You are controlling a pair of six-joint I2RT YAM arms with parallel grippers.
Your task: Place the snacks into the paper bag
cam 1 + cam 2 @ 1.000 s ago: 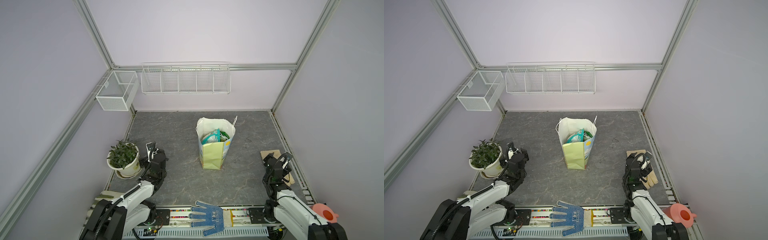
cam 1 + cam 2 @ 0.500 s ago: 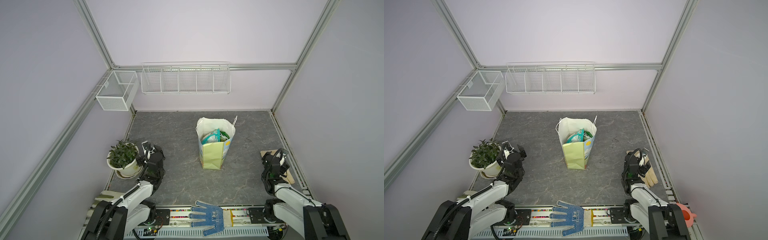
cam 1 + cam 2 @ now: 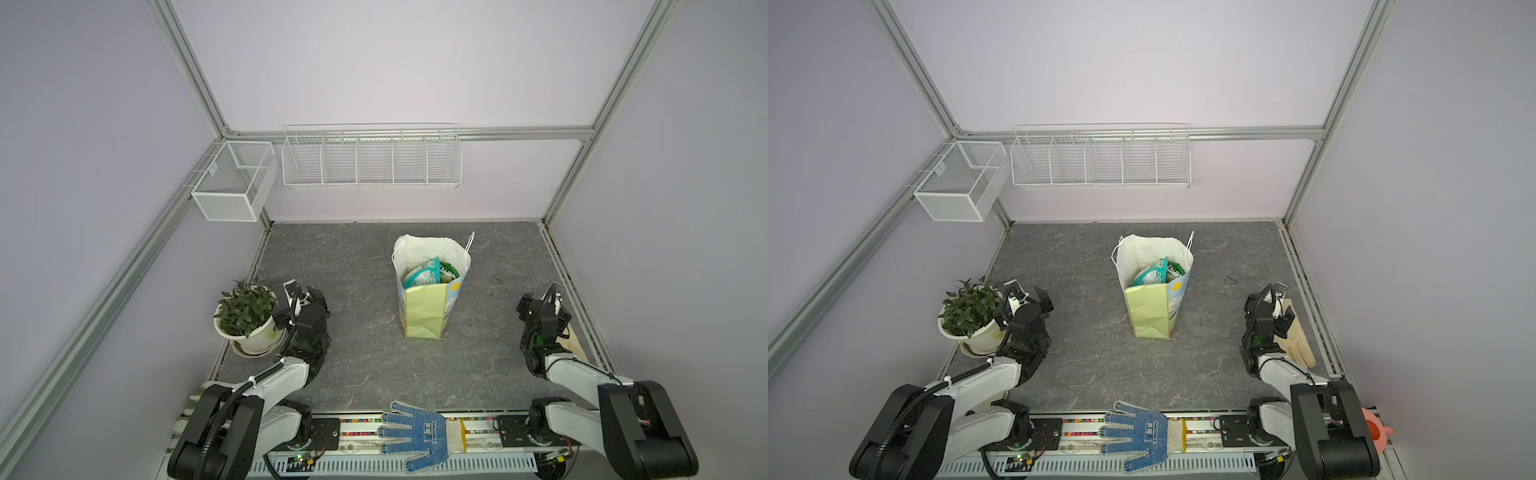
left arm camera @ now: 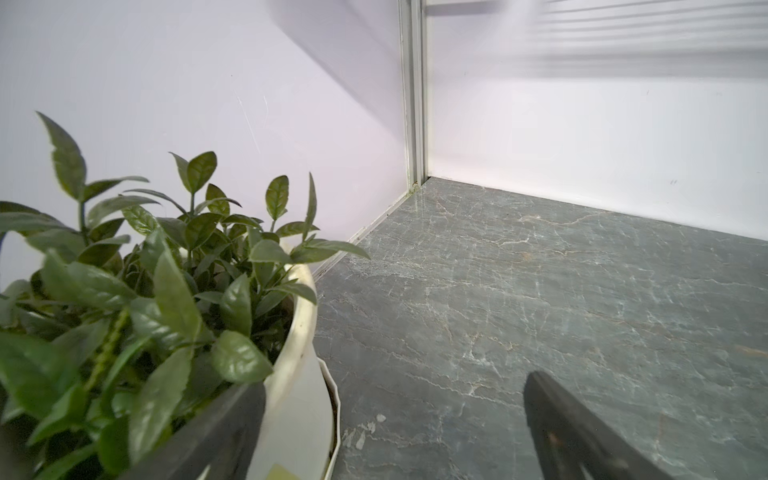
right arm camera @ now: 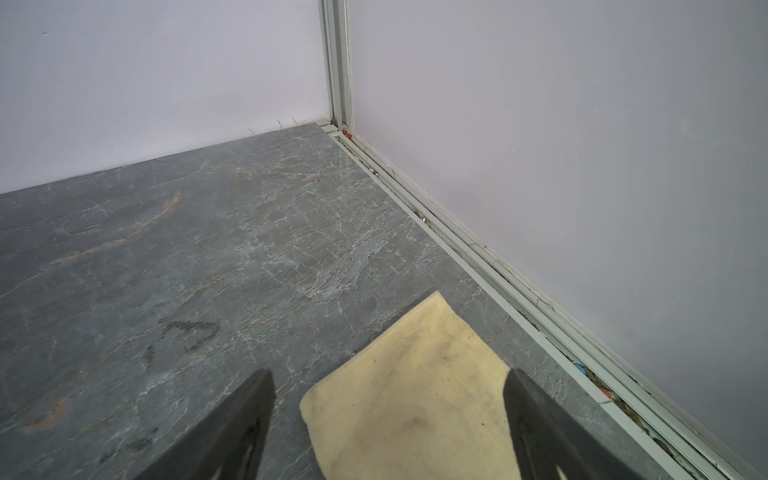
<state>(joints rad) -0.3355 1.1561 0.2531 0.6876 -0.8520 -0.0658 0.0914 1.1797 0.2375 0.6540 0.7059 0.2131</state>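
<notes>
The paper bag (image 3: 424, 316) (image 3: 1148, 311) stands upright in the middle of the grey table, mouth open. Inside it lie the snacks: a teal packet (image 3: 423, 275) (image 3: 1151, 272) on top and a green one (image 3: 448, 271) (image 3: 1174, 269) behind it; anything deeper is hidden. My left gripper (image 3: 303, 293) (image 3: 1030, 293) (image 4: 390, 399) hovers open and empty at the near left, beside the plant. My right gripper (image 3: 540, 299) (image 3: 1266, 297) (image 5: 388, 386) is open and empty at the near right, over the end of a cream glove. Both are far from the bag.
A potted plant (image 3: 249, 320) (image 3: 971, 316) (image 4: 124, 291) stands close to the left fingers. A cream glove (image 3: 1293, 336) (image 5: 411, 395) lies by the right wall rail. A blue dotted glove (image 3: 415, 430) (image 3: 1138, 432) rests on the front rail. White wire baskets (image 3: 370, 160) hang on the back wall.
The left gripper has shifted slightly toward the plant and the right gripper slightly back from the front edge. Both stayed open and empty; the bag has not moved.
</notes>
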